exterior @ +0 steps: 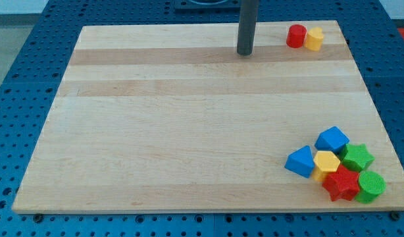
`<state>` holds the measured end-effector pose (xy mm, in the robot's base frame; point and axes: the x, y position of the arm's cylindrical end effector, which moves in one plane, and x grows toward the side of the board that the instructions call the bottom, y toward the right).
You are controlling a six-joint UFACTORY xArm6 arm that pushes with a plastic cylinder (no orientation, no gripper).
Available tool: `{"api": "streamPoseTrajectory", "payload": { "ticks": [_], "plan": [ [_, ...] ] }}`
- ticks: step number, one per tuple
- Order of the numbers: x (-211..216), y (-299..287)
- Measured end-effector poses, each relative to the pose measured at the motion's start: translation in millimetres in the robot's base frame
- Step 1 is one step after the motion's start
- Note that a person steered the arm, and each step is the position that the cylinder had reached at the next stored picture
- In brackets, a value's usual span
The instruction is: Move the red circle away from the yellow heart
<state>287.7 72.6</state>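
Red circle [295, 36] at desk [189, 131] top-right corner, touching yellow heart [314, 39] on its right. My tip [245, 53], a bare rod with no gripper, is left of the circle, near. A push from here would drive it into the heart.

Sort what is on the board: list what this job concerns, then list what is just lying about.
Job:
red circle, top right of the view
yellow heart, touching its right side
my tip, apart from both, to their left

Lying about, clustered at bottom right:
blue block
blue block
yellow block
green star
red star
green block
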Motion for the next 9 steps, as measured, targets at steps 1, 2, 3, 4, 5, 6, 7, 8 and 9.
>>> {"api": "streamPoseTrajectory", "payload": {
  "ticks": [1,2,3,4,5,6,7,8,9],
  "plan": [
    [0,0],
    [-46,8],
    [-74,12],
    [-73,83],
    [-69,104],
    [-59,142],
    [-59,149],
    [-55,146],
    [12,110]
  ]
}}
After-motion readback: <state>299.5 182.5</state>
